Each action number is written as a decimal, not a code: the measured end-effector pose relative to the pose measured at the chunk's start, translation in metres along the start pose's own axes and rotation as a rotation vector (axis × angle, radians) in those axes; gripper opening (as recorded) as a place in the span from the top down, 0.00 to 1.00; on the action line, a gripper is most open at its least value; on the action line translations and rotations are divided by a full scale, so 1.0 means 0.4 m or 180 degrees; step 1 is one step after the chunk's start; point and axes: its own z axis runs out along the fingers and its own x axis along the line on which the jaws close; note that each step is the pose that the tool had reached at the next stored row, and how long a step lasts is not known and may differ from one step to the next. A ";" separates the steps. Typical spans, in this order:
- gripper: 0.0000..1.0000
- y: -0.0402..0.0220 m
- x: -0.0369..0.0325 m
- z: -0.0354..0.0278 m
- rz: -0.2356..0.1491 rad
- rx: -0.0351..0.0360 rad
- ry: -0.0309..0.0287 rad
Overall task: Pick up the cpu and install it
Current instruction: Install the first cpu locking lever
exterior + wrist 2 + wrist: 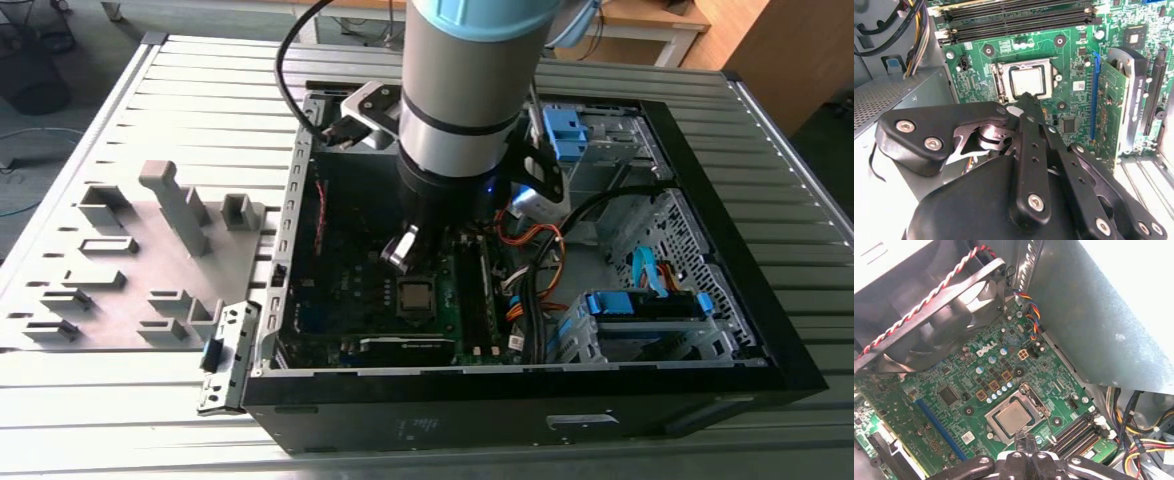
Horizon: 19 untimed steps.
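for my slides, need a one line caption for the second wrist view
Black gripper poised just above the small square silvery-grey cpu seated in its metal-framed socket on the green motherboard.

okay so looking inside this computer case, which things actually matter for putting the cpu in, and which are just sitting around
Part of the job:
- cpu, lying in the motherboard socket
- end effector, just above the cpu

Just there:
- case fan
- empty memory slots
- expansion card
- grey fixture tray beside the case
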 end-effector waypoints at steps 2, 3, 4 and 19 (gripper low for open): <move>0.89 0.001 -0.004 0.001 0.0000 0.0000 0.0000; 0.89 0.002 -0.006 0.001 0.0001 0.0000 0.0000; 0.89 0.003 -0.009 0.001 0.0001 0.0000 0.0000; 0.89 -0.027 -0.068 0.003 0.0001 0.0002 0.0002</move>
